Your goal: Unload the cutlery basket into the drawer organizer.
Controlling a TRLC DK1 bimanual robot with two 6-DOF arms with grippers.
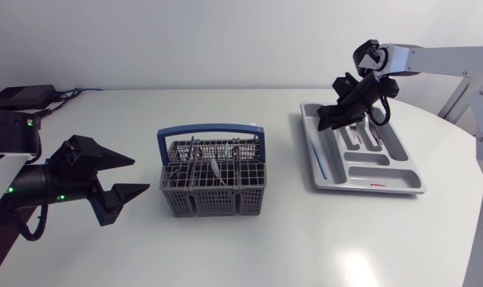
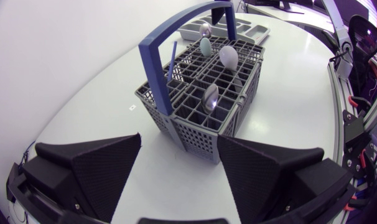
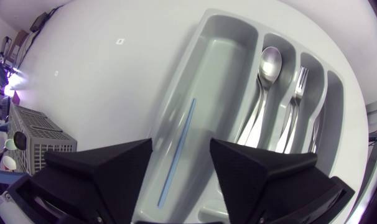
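Note:
The grey cutlery basket (image 1: 212,185) with a blue handle (image 2: 176,37) stands mid-table, holding several spoons (image 2: 228,56) and a thin blue stick (image 2: 172,59). My left gripper (image 1: 140,174) is open, just left of the basket and pointing at it (image 2: 179,140). The grey drawer organizer (image 1: 401,171) lies at the right. My right gripper (image 1: 327,119) hovers open over its far left end. Under its parted fingers a blue stick (image 3: 176,155) lies in the long compartment. A spoon (image 3: 266,68) and a fork (image 3: 298,81) lie in the neighbouring slots.
A small red item (image 1: 377,185) lies in the organizer's front cross compartment. The blue stick (image 1: 317,155) runs along the organizer's left side. The organizer (image 2: 229,25) shows beyond the basket from my left wrist. Bare white tabletop (image 1: 249,247) lies in front of the basket.

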